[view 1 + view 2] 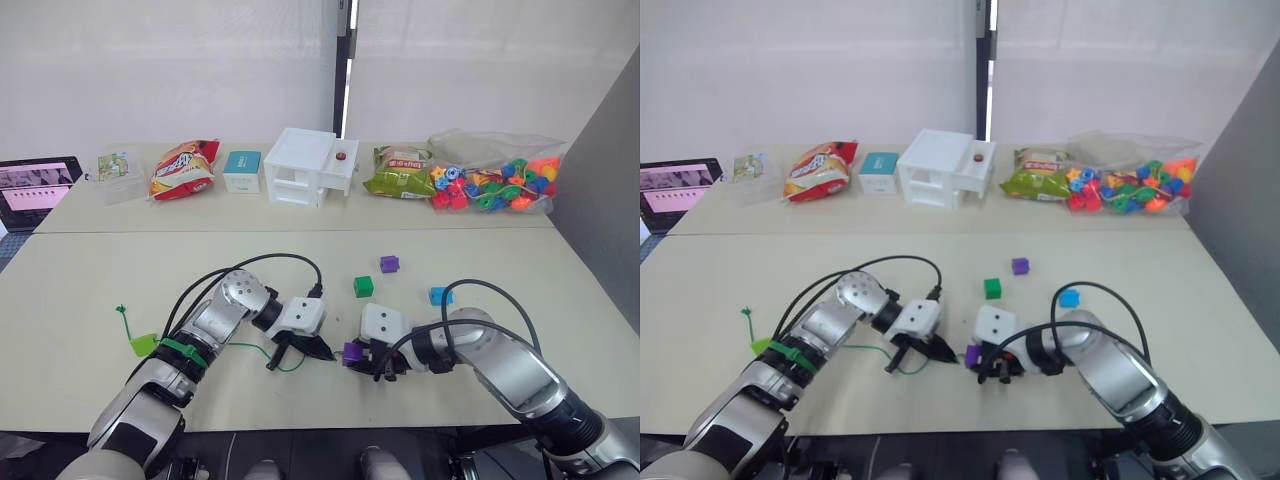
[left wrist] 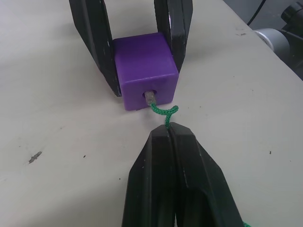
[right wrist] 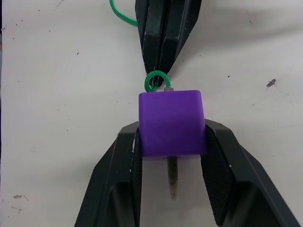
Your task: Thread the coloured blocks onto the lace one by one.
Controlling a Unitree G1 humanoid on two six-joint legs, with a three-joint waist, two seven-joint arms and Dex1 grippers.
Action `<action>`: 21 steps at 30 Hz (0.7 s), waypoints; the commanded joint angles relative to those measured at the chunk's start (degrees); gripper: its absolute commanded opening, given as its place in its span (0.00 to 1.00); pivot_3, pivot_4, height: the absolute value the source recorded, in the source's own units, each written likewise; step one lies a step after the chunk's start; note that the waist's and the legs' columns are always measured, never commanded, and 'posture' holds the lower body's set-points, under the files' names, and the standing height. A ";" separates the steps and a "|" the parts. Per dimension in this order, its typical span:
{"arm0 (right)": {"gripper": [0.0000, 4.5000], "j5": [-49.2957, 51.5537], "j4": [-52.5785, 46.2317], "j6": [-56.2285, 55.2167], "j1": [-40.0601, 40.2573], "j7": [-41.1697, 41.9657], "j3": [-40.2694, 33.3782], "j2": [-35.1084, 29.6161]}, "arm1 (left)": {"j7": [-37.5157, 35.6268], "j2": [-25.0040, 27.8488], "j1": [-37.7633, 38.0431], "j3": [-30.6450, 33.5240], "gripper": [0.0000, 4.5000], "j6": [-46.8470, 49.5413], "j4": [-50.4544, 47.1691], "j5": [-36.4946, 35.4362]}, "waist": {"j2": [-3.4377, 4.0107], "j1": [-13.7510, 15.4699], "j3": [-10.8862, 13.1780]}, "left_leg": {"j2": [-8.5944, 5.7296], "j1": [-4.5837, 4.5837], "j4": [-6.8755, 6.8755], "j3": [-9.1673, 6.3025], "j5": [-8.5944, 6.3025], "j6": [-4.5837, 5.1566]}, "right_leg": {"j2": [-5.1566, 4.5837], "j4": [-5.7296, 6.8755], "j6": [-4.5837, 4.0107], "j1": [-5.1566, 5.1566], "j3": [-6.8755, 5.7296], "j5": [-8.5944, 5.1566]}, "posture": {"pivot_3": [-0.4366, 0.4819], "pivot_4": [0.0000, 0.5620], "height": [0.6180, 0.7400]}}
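Near the desk's (image 1: 90,290) front edge, centre, you see both grippers meeting tip to tip. R gripper (image 3: 171,142) is clamped on a purple block (image 3: 171,124), one finger on each side face, block held just above the desk. L gripper (image 2: 169,135) is pinched closed on the green lace (image 2: 163,112), just behind its stiff grey tip (image 3: 172,177). Tip passes through the block's hole and sticks out the far side, between the R fingers. Lace curls in a small loop at the hole entry. Remaining blocks lie further back, right of centre: dark green block (image 1: 363,286), second purple block (image 1: 389,264), blue block (image 1: 440,295). Lime block (image 1: 144,345) sits near the front-left edge on the lace.
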 commanded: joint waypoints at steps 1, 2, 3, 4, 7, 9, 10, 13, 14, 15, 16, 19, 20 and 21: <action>0.27 0.90 -1.73 0.04 0.16 -0.10 -1.04 -0.02 | 0.28 0.13 0.72 -0.16 0.00 0.77 -1.65 1.23 | 0.00 0.00 0.00 | 0.00 0.00 0.00 0.00 0.00 0.00 | 0.00 0.00 0.00 0.00 0.00 0.00 | 0.48 0.27 1.00; 0.27 0.89 -1.70 0.02 0.13 -0.10 -1.03 0.00 | 0.40 0.08 0.71 -0.19 0.00 0.88 -1.77 1.34 | 0.00 0.00 0.00 | 0.00 0.00 0.00 0.00 0.00 0.00 | 0.00 0.00 0.00 0.00 0.00 0.00 | 0.48 0.27 1.00; 0.27 0.89 -1.68 0.02 0.12 -0.10 -1.03 0.02 | 0.49 0.02 0.72 -0.22 0.00 1.01 -1.89 1.42 | 0.00 0.01 0.00 | 0.00 0.00 0.00 0.00 0.00 0.00 | 0.00 0.00 0.00 0.00 0.00 0.00 | 0.48 0.27 1.00; 0.27 0.90 -1.70 0.01 0.14 -0.10 -1.04 0.02 | 0.65 -0.16 0.71 -0.27 0.00 1.16 -2.02 1.54 | 0.00 0.01 0.00 | 0.00 0.00 0.00 0.00 0.00 0.00 | 0.00 0.00 0.00 0.00 0.00 0.00 | 0.48 0.27 1.00; 0.27 0.88 -1.63 -0.07 0.12 -0.10 -1.00 0.06 | 1.47 -1.03 0.31 -0.39 0.00 1.24 -1.62 2.15 | 0.00 0.07 0.00 | 0.00 0.00 0.00 0.00 0.00 0.00 | 0.00 0.00 0.00 0.01 0.00 0.00 | 0.48 0.27 1.00; 0.27 0.83 -1.51 -0.13 0.10 -0.10 -1.00 0.05 | 1.66 -1.32 0.22 -0.40 0.00 1.24 -1.38 2.46 | 0.00 0.10 0.00 | -0.01 0.00 0.00 0.00 0.00 0.00 | -0.01 -0.01 0.00 0.02 0.00 0.00 | 0.48 0.27 1.00; 0.27 0.81 -1.52 -0.10 0.13 -0.12 -1.00 0.04 | 1.74 -1.35 0.28 -0.37 0.00 1.18 -1.37 2.62 | 0.00 0.10 0.00 | -0.01 0.00 0.00 0.00 0.00 0.00 | -0.01 -0.01 0.00 0.02 0.00 0.00 | 0.48 0.27 1.00; 0.27 0.62 -1.46 -0.03 0.32 -0.31 -0.92 -0.04 | 2.25 -0.89 0.85 -0.08 0.00 1.78 -2.25 3.02 | 0.00 0.11 0.00 | -0.01 0.00 0.00 0.00 0.00 0.00 | -0.01 -0.01 0.00 0.02 0.00 0.00 | 0.48 0.27 1.00; 0.27 0.50 -1.40 -0.01 0.39 -0.42 -0.85 -0.05 | 2.42 -0.66 1.07 0.04 0.00 2.11 -2.70 3.05 | 0.00 0.10 0.00 | -0.01 0.00 0.01 0.00 0.00 0.00 | -0.01 -0.01 0.00 0.02 0.00 0.00 | 0.48 0.27 1.00; 0.27 0.42 -1.40 0.12 0.45 -0.57 -0.78 -0.01 | 2.85 -0.32 1.38 0.43 0.00 2.60 -3.40 2.96 | 0.00 0.09 0.00 | -0.01 0.00 0.01 0.00 0.00 0.00 | -0.01 -0.01 0.00 0.02 0.00 0.00 | 0.48 0.27 1.00; 0.27 0.39 -1.37 0.19 0.49 -0.65 -0.75 0.01 | 3.17 -0.11 1.58 0.68 0.00 2.97 -3.90 2.91 | 0.00 0.06 0.00 | -0.01 0.00 0.01 0.00 0.00 0.00 | -0.01 -0.01 0.00 0.02 0.00 0.00 | 0.48 0.27 1.00; 0.27 0.55 -1.41 0.53 0.70 -1.18 -1.09 0.28 | 4.60 0.58 1.85 2.51 0.13 6.31 -6.28 1.85 | 0.00 0.05 0.00 | 0.00 0.01 0.01 -0.01 0.00 0.00 | -0.01 0.00 0.00 0.02 0.00 0.00 | 0.48 0.27 1.00; 0.27 0.55 -1.43 0.56 0.78 -1.40 -1.19 0.33 | 4.55 0.90 1.93 3.02 0.19 7.52 -7.19 1.32 | 0.00 0.04 0.00 | 0.00 0.01 0.01 -0.01 0.00 0.00 | -0.01 0.00 0.00 0.02 0.00 0.00 | 0.48 0.27 1.00; 0.38 0.45 -1.33 0.49 0.81 -1.85 -1.47 0.43 | 3.77 1.74 2.22 3.57 0.26 8.85 -8.95 0.40 | 0.00 0.04 0.00 | 0.00 0.01 0.01 -0.01 0.00 0.00 | -0.01 0.01 0.00 0.02 0.00 0.00 | 0.48 0.27 1.00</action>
